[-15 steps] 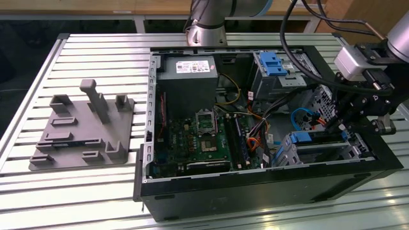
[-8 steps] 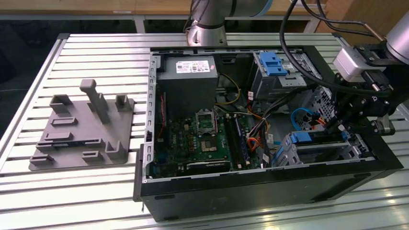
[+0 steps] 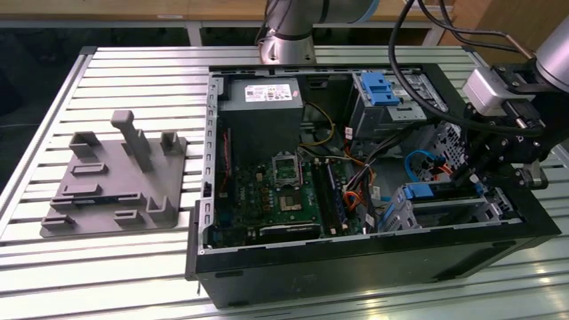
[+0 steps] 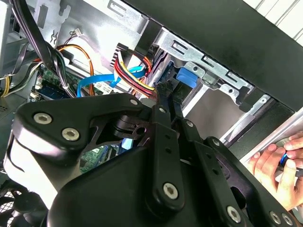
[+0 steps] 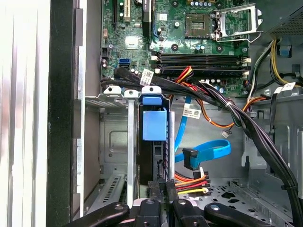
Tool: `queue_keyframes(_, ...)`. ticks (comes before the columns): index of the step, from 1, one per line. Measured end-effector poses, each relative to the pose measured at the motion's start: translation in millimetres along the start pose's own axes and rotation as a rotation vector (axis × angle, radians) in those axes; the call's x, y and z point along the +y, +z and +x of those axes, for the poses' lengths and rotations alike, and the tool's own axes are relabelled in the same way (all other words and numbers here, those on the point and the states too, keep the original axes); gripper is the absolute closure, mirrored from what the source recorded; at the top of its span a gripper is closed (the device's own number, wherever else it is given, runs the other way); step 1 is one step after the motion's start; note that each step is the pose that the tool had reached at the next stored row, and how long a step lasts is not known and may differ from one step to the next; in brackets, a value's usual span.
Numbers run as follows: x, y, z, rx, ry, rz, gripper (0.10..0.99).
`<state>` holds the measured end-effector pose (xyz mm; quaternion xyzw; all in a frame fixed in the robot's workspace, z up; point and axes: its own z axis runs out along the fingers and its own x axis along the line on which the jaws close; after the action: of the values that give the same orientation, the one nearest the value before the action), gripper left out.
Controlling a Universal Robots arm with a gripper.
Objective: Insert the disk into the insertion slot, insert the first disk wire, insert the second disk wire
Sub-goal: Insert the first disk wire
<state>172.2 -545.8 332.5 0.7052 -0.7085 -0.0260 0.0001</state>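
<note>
The disk (image 5: 154, 125), in its blue carrier, stands on edge inside the insertion slot (image 5: 113, 142), a silver metal cage at the case's front corner (image 3: 449, 213). In the exterior view my gripper (image 3: 464, 179) reaches down into the case just behind the disk (image 3: 418, 192). Its fingertips are close behind the disk's rear edge in both wrist views. My gripper (image 5: 162, 187) is shut on the black plug of a red, yellow and black disk wire (image 5: 191, 182). That wire (image 4: 135, 71) ends between the fingertips of the gripper (image 4: 165, 90). A blue flat disk wire (image 5: 203, 151) lies loose beside it, its plug free.
The open case holds a motherboard (image 3: 284, 193), a power supply (image 3: 262, 100) and a grey bay with a blue latch (image 3: 382, 90). A thick black cable bundle (image 5: 227, 109) crosses above the cage. A grey fixture plate (image 3: 116, 177) lies on the table. A person's hand (image 4: 277, 165) is outside the case.
</note>
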Motion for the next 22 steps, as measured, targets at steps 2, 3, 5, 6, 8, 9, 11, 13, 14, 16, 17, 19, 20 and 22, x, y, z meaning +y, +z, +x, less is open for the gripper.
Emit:
queue_keyframes(2,-0.1,0.6,0.0,0.0001,0.0,0.0,0.925)
queue_keyframes(3,-0.2,1.0,0.0,0.0002,-0.001,0.0,0.925)
queue_keyframes(5,-0.4,1.7,0.1,0.0001,-0.001,-0.001,0.925)
queue_keyframes(6,-0.6,2.1,0.1,0.0001,-0.001,-0.002,0.925)
queue_keyframes(8,-0.7,3.1,0.1,0.0001,-0.001,-0.003,0.925)
queue_keyframes(9,-0.8,3.4,0.1,0.0002,-0.002,-0.003,0.925)
queue_keyframes(11,-0.8,3.7,0.2,0.0003,-0.004,-0.003,0.925)
queue_keyframes(13,-0.8,3.8,0.2,0.0003,-0.006,-0.003,0.925)
queue_keyframes(14,-0.8,3.6,0.2,0.0001,-0.006,-0.003,0.914)
queue_keyframes(16,-0.6,0.5,0.1,0.0002,-0.006,-0.003,0.792)
queue_keyframes(17,-0.5,-2.0,0.0,0.0003,-0.006,-0.003,0.792)
queue_keyframes(19,-0.2,-7.9,-0.2,0.0003,-0.006,-0.003,0.678)
queue_keyframes(20,-0.1,-10.6,-0.6,0.0001,-0.006,-0.003,0.678)
queue_keyframes(22,0.2,-16.4,-1.9,0.0003,-0.006,-0.003,0.612)
